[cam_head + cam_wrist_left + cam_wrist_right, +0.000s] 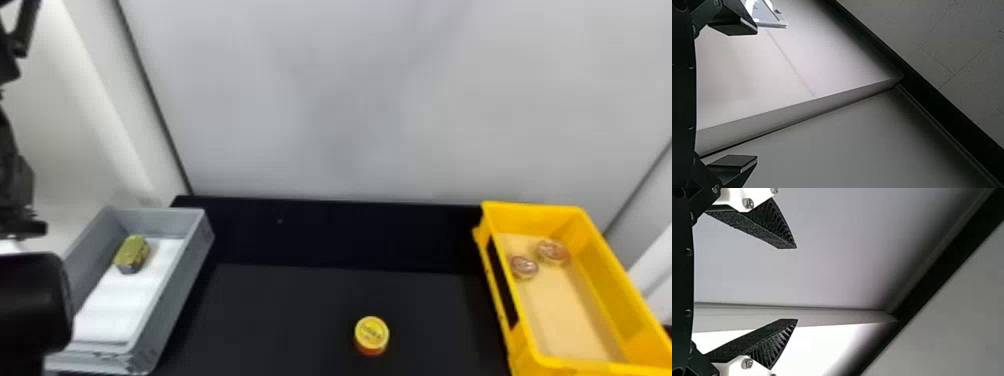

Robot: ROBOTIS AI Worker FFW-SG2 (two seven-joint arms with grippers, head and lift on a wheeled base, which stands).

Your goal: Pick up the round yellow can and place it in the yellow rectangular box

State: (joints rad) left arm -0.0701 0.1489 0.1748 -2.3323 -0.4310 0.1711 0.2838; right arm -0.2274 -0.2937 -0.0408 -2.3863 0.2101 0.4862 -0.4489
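Head view: the round yellow can [371, 335] stands upright on the black desk [280, 310], between the 5 and 6 o'clock directions from the view's centre. Its yellow lid carries dark printing at the middle, too small to make out, and a reddish-orange band shows low on its side.

Toward 4 o'clock from the view's centre lies the yellow rectangular box [607, 262], well apart from the can and between 2 and 3 o'clock from it. Two round tins [524, 267] with reddish, patterned tops are inside, near the box's 12 o'clock end and just beside each other; any lettering on them is blurred.

Toward 8 o'clock is a grey box [182, 285] with a white lining [127, 300] on its floor. Near its 12 o'clock end sits an olive-green tin [132, 252], its markings unclear.

The left arm [12, 185] rises along the view's 9 o'clock edge, with part of the left end effector [24, 27] near 10 o'clock. In the left wrist view, the left end effector [756, 95] has its fingers spread wide, with only air between them. The right end effector [797, 284], seen in the right wrist view, is also wide apart and holding nothing.
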